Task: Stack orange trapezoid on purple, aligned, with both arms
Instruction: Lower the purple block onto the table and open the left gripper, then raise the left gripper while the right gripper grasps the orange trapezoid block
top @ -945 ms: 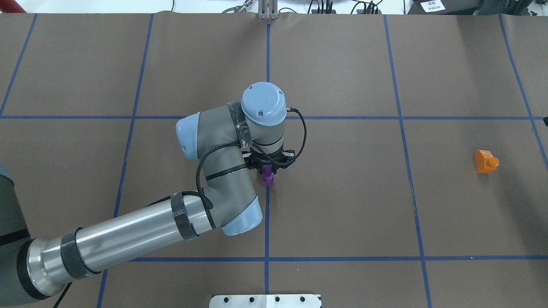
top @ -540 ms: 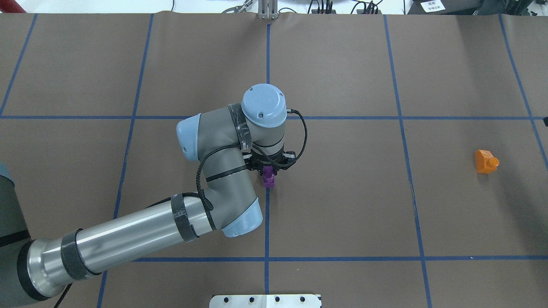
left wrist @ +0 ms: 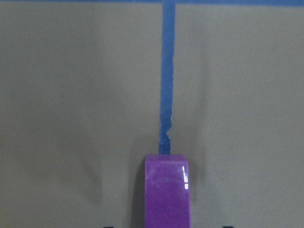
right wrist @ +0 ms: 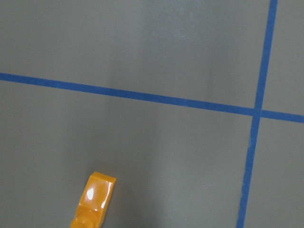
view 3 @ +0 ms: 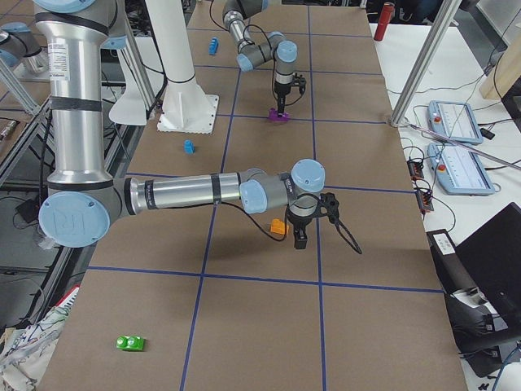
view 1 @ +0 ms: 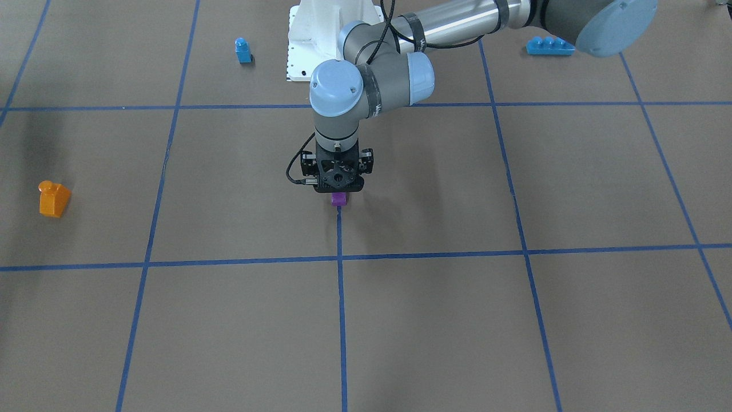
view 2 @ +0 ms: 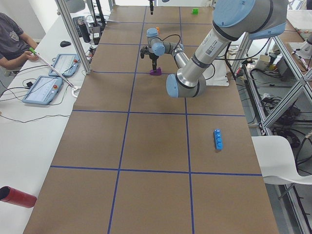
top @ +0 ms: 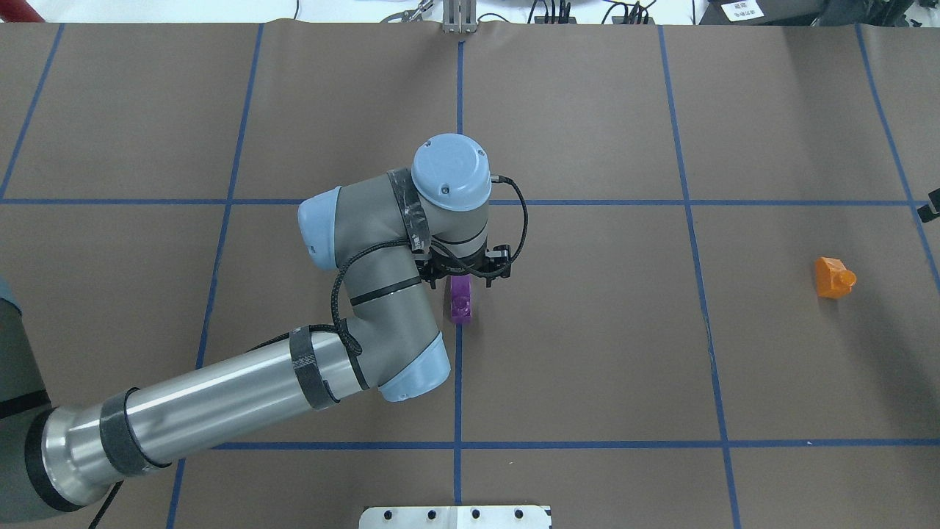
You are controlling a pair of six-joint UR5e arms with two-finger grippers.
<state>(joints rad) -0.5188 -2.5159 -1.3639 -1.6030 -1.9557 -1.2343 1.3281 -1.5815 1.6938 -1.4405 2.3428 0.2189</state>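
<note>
The purple brick [top: 460, 303] stands on the blue centre tape line, and also shows in the front view [view 1: 338, 199]. My left gripper [top: 465, 278] hangs straight over it. In the left wrist view the brick [left wrist: 166, 190] sits bottom centre, with the two fingertips just showing wide on either side, apart from it, so the gripper is open. The orange trapezoid [top: 833, 277] stands upright at the far right. My right gripper [view 3: 299, 236] hovers beside it on its far side from the robot; I cannot tell whether it is open. The right wrist view shows the orange brick [right wrist: 94, 199] at the lower left.
A small blue single-stud brick [view 1: 243, 50] and a long blue brick [view 1: 550, 46] lie near the white robot base plate [view 1: 303, 51]. A green brick [view 3: 130, 343] lies at the table's near right end. Blue tape lines grid the brown table.
My left wrist has risen a little, so more of the purple brick shows below the gripper. The brick has stayed on the tape line. The orange brick has not moved.
</note>
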